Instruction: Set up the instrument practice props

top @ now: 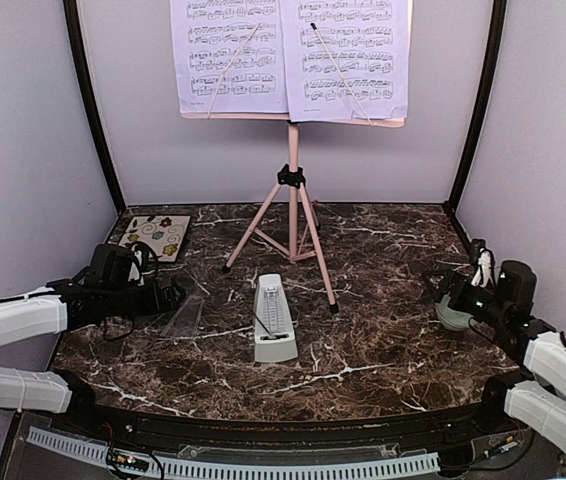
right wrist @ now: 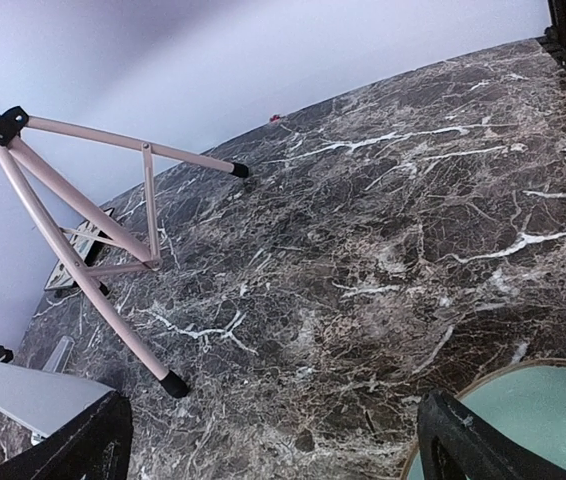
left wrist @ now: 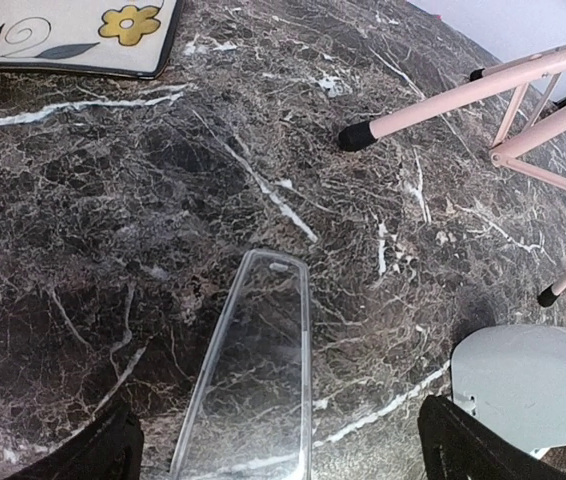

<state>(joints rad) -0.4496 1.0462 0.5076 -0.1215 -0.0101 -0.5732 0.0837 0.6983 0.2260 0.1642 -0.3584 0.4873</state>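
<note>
The pink music stand (top: 293, 190) is upright on its tripod at the back centre. Two sheet-music pages (top: 291, 55) rest side by side on its desk. In front of the tripod, the white-grey metronome (top: 274, 320) stands on the marble table (top: 383, 350). My left gripper (top: 168, 296) hovers open, left of the metronome, over a clear flat cover (left wrist: 253, 370) lying on the table. In the left wrist view the metronome (left wrist: 528, 385) is at the lower right and a tripod leg (left wrist: 443, 100) at the upper right. My right gripper (top: 450, 294) is open at the right, empty.
A floral tile (top: 156, 237) lies at the back left and shows as the tile (left wrist: 63, 35) in the left wrist view. A small pale green bowl (right wrist: 533, 410) sits under my right gripper's right finger. Tripod legs (right wrist: 73, 220) spread across the table's middle.
</note>
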